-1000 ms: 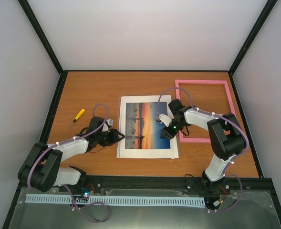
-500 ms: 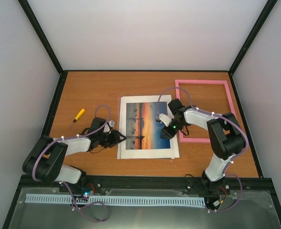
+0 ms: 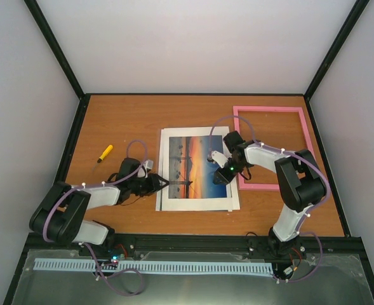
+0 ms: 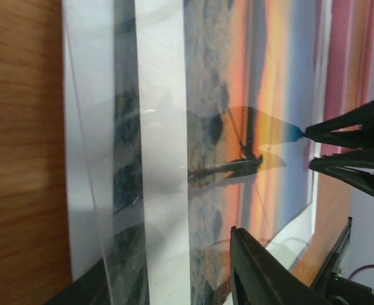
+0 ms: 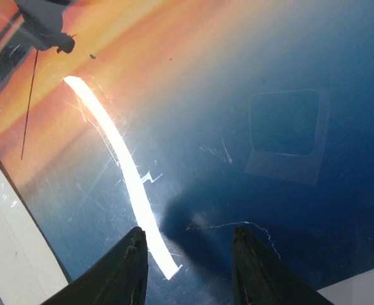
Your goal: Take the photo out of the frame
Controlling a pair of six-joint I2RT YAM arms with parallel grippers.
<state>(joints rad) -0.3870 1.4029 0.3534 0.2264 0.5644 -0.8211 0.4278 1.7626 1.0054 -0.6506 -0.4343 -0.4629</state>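
The frame lies on the table with only bare wood showing through its opening, so the main separation looks done. The photo lies flat just left of the frame and outside it, bordered by a white mat. By my reading, what is left is to free the print from the layers stacked with it.

The overhead view gives this layout but hardly shows the clear pane. The left wrist view does: a see-through sheet over the mat, with its edge set off from the mat's edge. The right wrist view adds scratches and a glare streak over the blue water.

The right gripper is over the side of the photo nearest the frame. Its jaws are apart with nothing between them, and I cannot tell whether the tips touch the pane. The left gripper is at the mat edge farthest from the frame. Its fingers stand either side of the sheet edges, but whether they pinch anything cannot be told.

Far left of the frame lies a small yellow-handled tool.
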